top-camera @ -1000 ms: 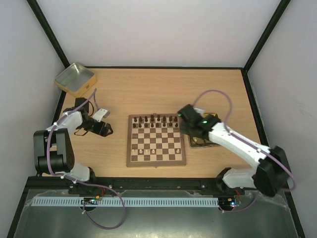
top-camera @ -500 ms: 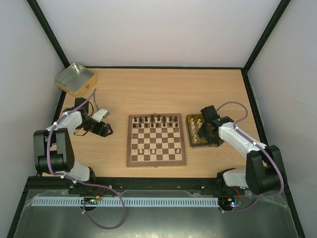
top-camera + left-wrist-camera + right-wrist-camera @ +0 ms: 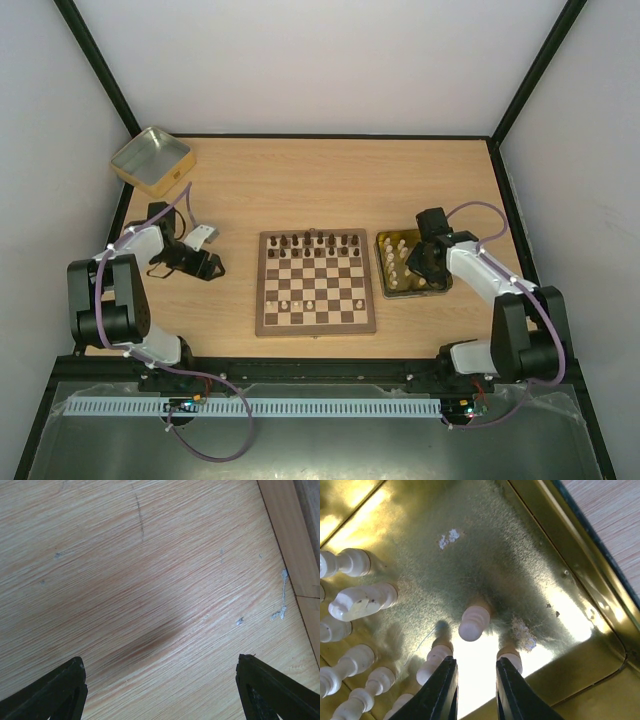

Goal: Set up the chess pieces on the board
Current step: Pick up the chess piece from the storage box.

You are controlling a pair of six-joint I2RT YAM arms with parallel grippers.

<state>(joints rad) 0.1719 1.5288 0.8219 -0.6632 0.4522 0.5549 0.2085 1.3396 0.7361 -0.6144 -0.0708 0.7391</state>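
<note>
Chess pieces [image 3: 398,256] in cream mostly lie in the gold tin [image 3: 520,545] right of the board [image 3: 316,328]; a few stand on its near rows. At left, the left claw [image 3: 160,659] hovers over bare surface [image 3: 150,555], fingers wide apart. At right, the right claw [image 3: 476,661] is down in the tin, fingers narrowly apart and gripping nothing, one pawn [image 3: 472,622] just beyond its tips.

The left arm [image 3: 135,246] and the right arm [image 3: 482,277] are each built of smooth white link shells joined by bulky black rounded joint housings, trailed by a thin purple cable [image 3: 470,208] in loose loops, and tipped with two black wedge-shaped fingers [image 3: 439,692] tapering to narrow ends.
</note>
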